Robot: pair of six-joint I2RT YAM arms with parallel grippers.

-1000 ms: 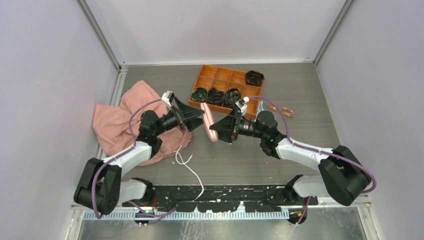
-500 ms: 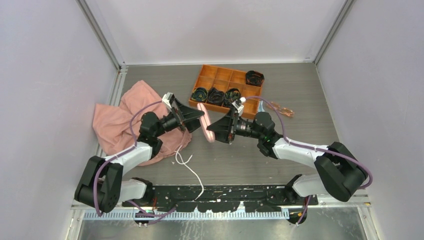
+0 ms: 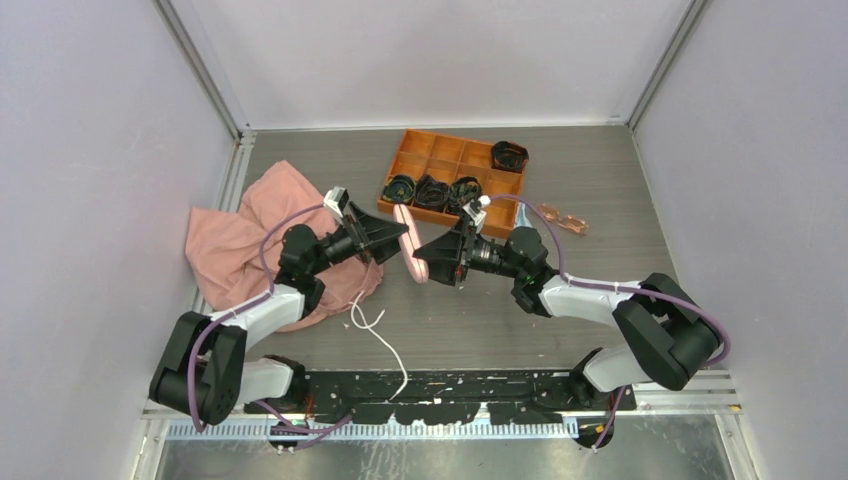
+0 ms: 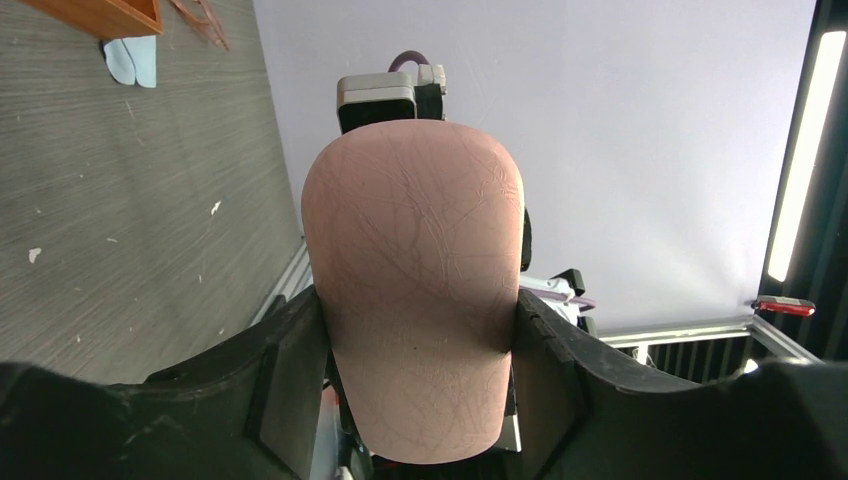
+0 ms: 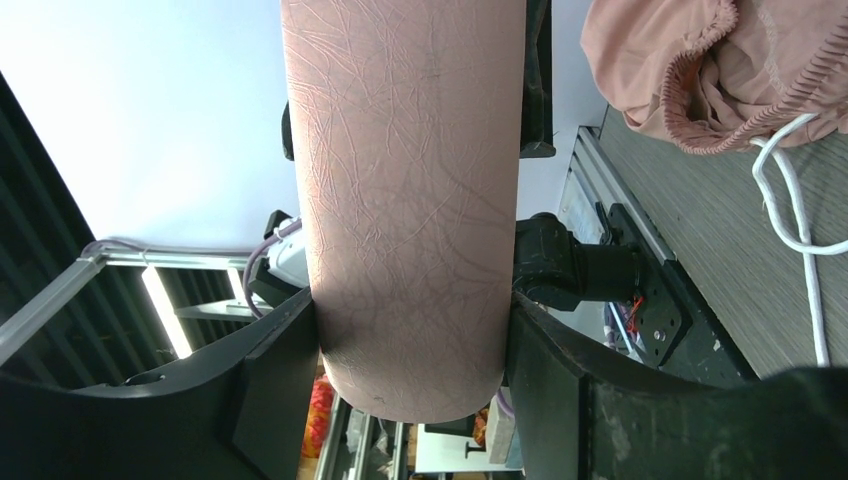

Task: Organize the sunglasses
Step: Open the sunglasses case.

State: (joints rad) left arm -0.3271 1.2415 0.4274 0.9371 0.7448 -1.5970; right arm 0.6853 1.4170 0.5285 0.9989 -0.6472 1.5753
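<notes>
The pink oblong hard case (image 3: 411, 245) is held above the table between both grippers. My left gripper (image 3: 399, 232) is shut on one end of it, and its fingers press both sides of the case (image 4: 415, 300) in the left wrist view. My right gripper (image 3: 426, 260) is shut on the other end, clamping the case (image 5: 405, 200) on both sides. The sunglasses (image 3: 563, 218), with pinkish-orange lenses, lie on the table to the right of the orange tray, apart from both grippers. Their edge shows in the left wrist view (image 4: 203, 22), next to a light blue cloth (image 4: 133, 60).
An orange compartment tray (image 3: 440, 137) with black coiled items stands at the back centre. A crumpled pink fabric pouch (image 3: 245, 245) lies at the left, and its white drawstring (image 3: 382, 338) trails toward the near edge. Grey walls close in the table.
The right arm has shifted a little to the left and the case has moved slightly left with it. The left gripper has just closed on the case; the right one stays shut on it.
</notes>
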